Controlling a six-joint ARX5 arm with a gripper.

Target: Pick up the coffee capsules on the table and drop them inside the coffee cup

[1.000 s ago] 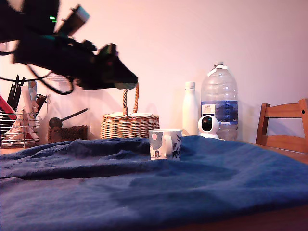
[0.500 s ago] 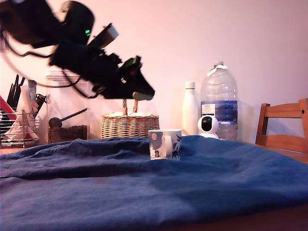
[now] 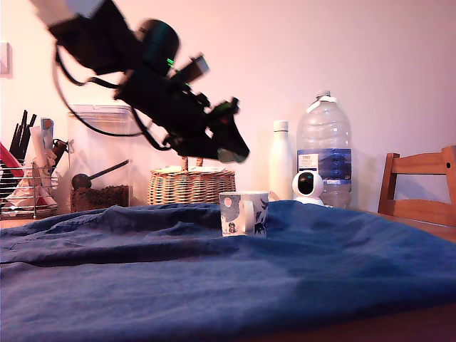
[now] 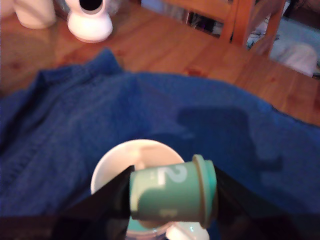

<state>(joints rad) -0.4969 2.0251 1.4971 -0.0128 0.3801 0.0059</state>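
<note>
My gripper (image 4: 172,192) is clamped on the pale green capsule (image 4: 170,192), long axis sideways. Coffee cup (image 4: 135,165) mouth sits just beyond it in the wrist view. In the exterior view the cup (image 3: 244,213) lies at about 5 o'clock from the gripper (image 3: 231,149), on the blue cloth (image 3: 228,278).

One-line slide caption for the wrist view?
Gripper holds the pale green capsule sideways above the white cup on blue cloth.
</note>
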